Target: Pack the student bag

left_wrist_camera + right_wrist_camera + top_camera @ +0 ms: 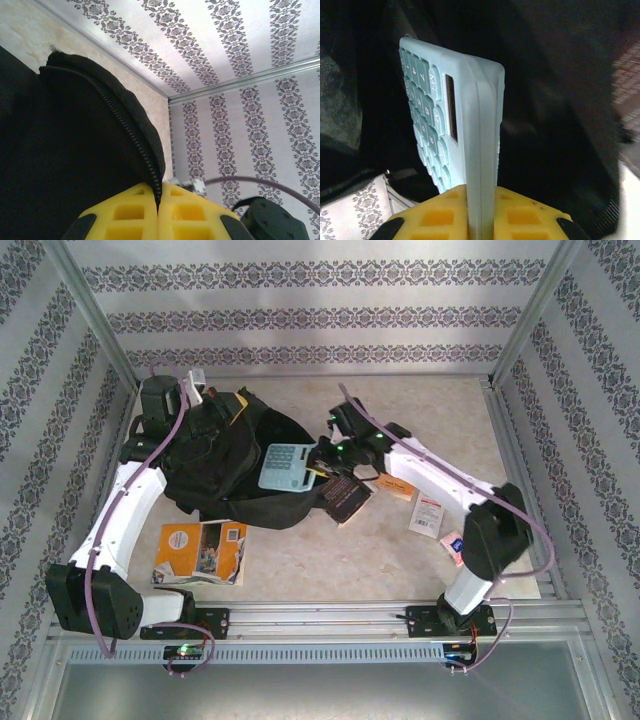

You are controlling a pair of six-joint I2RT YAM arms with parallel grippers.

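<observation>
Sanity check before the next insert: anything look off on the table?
Nothing spilled or broken. The student bag lies slumped, left fingers pinching its zipper edge; right fingers hold the calculator by one end. Loose cards lie askew.

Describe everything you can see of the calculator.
The calculator is a pale teal slab, plastic or rubbery by its look, with rows of rounded keys in the same colour and a narrow dark display window. The yellow fingers of the right gripper clamp one edge, holding it over the student bag, key face towards the top camera. Whether it touches the black fabric cannot be told.
</observation>
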